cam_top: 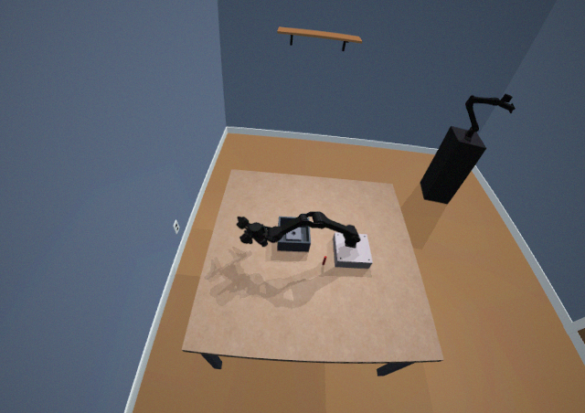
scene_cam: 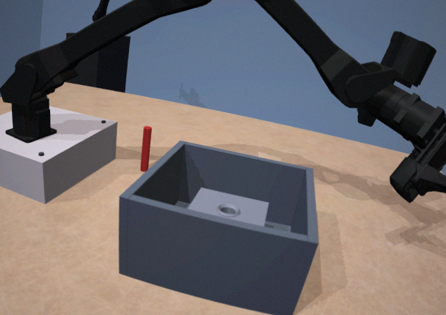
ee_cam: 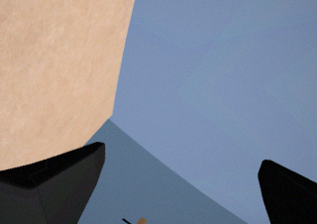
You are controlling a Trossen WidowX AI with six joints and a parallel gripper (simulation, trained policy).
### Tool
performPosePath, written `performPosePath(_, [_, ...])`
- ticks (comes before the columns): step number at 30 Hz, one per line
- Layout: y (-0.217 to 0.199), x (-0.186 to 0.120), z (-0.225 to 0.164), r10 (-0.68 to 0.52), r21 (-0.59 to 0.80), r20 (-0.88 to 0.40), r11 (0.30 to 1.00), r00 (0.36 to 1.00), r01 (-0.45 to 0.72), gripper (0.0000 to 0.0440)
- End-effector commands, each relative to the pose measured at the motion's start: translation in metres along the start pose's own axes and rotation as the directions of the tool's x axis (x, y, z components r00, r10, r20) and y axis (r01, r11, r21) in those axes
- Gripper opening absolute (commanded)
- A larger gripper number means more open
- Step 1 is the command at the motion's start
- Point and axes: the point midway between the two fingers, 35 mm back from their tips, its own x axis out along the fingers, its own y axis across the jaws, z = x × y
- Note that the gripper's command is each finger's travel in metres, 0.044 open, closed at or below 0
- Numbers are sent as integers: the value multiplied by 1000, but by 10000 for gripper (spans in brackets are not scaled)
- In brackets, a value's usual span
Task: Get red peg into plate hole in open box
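Red peg (cam_top: 324,260) (scene_cam: 145,148), one: upright on the tabletop (cam_top: 312,323) (scene_cam: 72,240) (ee_cam: 54,60), outside the box. Your top view puts it between four and five o'clock from the box.

Open box (cam_top: 293,247) (scene_cam: 216,247), blue-grey, one: on the table. Inside, one pale plate (cam_top: 289,237) (scene_cam: 208,200) with one round hole; your exterior view shows the raised ring around it.

White base block (cam_top: 354,258) (scene_cam: 82,164), one: about two o'clock from the peg in the top view, under your arm (cam_top: 288,227) (scene_cam: 302,27).

Gripper (cam_top: 242,229) (scene_cam: 428,176) (ee_cam: 186,163), one: nine o'clock from the box in the top view. Its two fingers stand wide apart, nothing between them. Your wrist view gives both tips; the exterior crops them at three o'clock.

Background: one second arm (cam_top: 472,113) (scene_cam: 104,2) on one black pedestal (cam_top: 451,167) (scene_cam: 113,63), at one to two o'clock in the top view, which shows that arm whole. That view also supplies you one wall shelf (cam_top: 318,34) at twelve o'clock, one outlet (cam_top: 175,226) and two table legs.
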Motion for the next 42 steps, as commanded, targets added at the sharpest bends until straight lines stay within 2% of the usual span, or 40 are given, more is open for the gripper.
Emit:
performPosePath(1, [-3,-4,0,3,18,15,1000,1000,-4,415])
performPosePath(4, [-12,-20,3,16,106,70,994,997,-24,440])
performPosePath(11, [-26,-64,14,50,286,210,952,976,-110,440])
performPosePath(21, [-30,-126,15,139,478,385,815,912,-326,440])
performPosePath(30, [-23,-180,2,242,584,505,611,829,-534,440])
performPosePath(42, [1,-247,-31,402,658,597,250,694,-710,440])
